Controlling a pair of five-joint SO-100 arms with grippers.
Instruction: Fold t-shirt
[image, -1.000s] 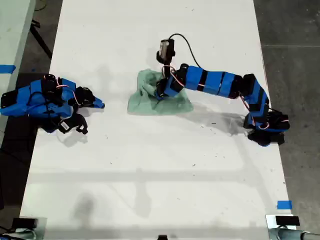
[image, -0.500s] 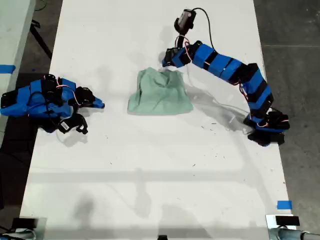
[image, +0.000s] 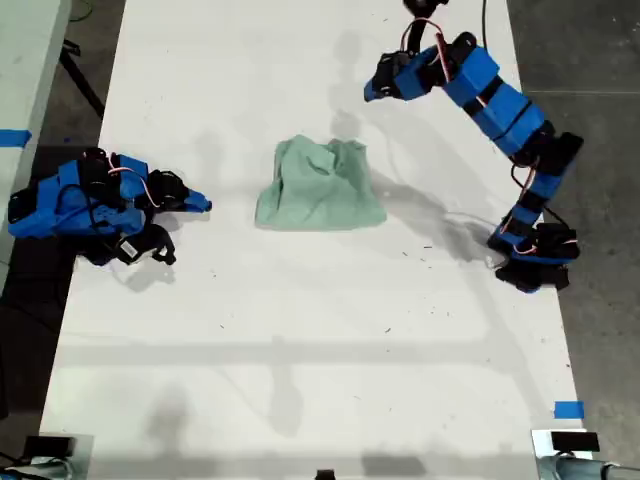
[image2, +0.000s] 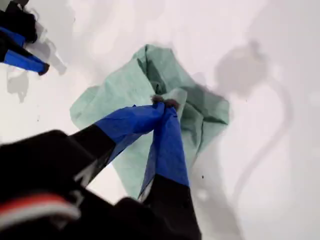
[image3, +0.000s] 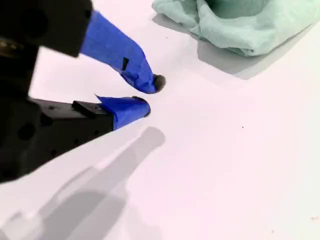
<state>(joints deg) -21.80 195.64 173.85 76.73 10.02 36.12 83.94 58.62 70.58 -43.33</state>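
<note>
The t-shirt (image: 320, 186) lies as a rumpled pale mint-green bundle in the middle of the white table (image: 300, 350). My first gripper (image: 375, 88) hangs high above the table, beyond the shirt toward the exterior view's upper right, shut and holding nothing. Its wrist view looks down past the closed fingertips (image2: 165, 102) onto the t-shirt (image2: 107, 102). My second gripper (image: 200, 207) rests low at the exterior view's left, pointing at the shirt from a hand's width away. In its own view, my second gripper (image3: 150, 94) is slightly open, and the t-shirt (image3: 240, 25) lies ahead, untouched.
The first arm's base (image: 530, 255) stands at the table's edge on the exterior view's right. The second arm's body (image: 80, 200) lies folded at the left edge. Blue tape (image: 568, 409) marks the near right corner. Dark floor surrounds the table.
My first gripper has let go of the t-shirt and risen away from it toward the exterior view's upper right. The shirt stays bundled where it was. The second arm has barely moved.
</note>
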